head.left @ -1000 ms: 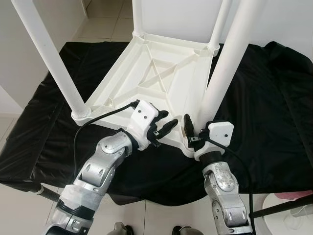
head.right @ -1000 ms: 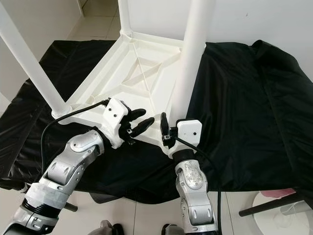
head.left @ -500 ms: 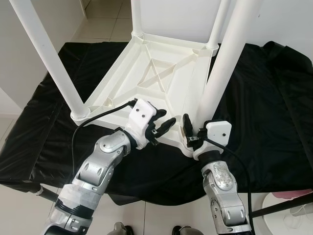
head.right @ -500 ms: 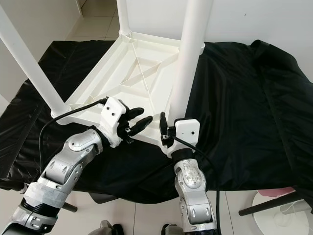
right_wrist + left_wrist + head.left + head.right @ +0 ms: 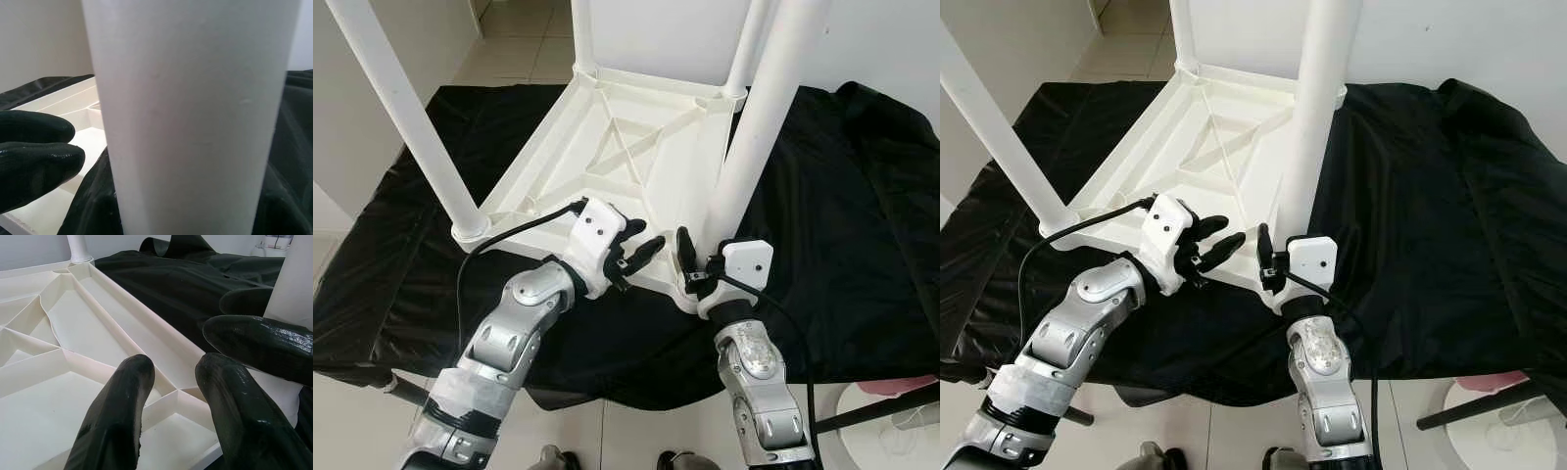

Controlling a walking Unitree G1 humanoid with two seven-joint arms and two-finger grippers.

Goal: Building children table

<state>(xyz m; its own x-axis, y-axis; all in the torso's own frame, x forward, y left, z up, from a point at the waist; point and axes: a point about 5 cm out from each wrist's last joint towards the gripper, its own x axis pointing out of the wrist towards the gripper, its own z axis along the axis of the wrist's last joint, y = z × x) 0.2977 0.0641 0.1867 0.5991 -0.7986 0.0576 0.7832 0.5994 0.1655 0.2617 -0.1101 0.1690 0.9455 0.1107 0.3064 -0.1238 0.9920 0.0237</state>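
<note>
Your right gripper [image 5: 690,262] stays clamped on the near leg [image 5: 751,127] at lower centre; left gripper [image 5: 641,250], fingers parted, has barely shifted. You're still seating that leg.

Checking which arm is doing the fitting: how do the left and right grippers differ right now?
The left gripper hovers open over the upturned tabletop's ribbed underside, holding nothing. The right gripper sits at the base of the near leg, at its corner socket, its grip hidden. Both work at the table's near edge.
</note>
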